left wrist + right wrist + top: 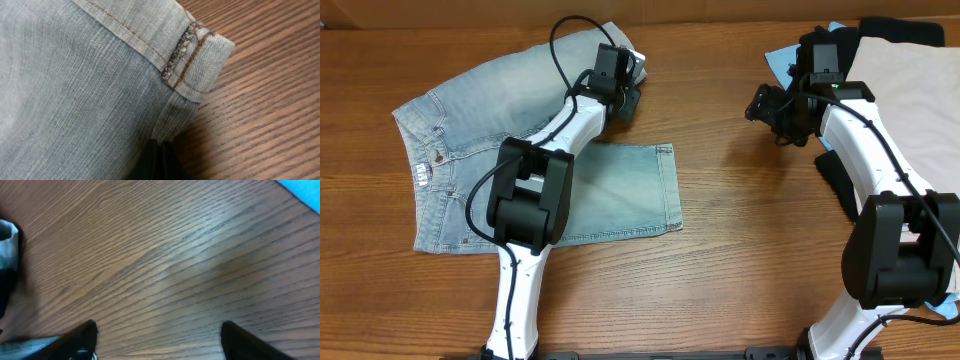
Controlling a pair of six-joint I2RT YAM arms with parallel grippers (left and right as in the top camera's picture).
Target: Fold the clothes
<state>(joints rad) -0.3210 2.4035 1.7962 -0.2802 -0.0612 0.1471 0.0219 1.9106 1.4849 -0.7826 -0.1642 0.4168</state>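
Observation:
The light-blue denim shorts (490,110) lie flat on the left of the wooden table, one leg toward the middle and the other toward the back. My left gripper (623,95) is at the back leg's hem corner. In the left wrist view its fingers (162,152) are shut on the denim (75,90) just below the stitched hem. My right gripper (765,108) hovers over bare wood right of the shorts. In the right wrist view its fingers (159,326) are wide apart and hold nothing.
A beige garment (910,90) lies at the back right with a black garment (840,180) beside and under it. Sky-blue cloth (782,62) peeks out near the right arm and shows in the right wrist view (305,190).

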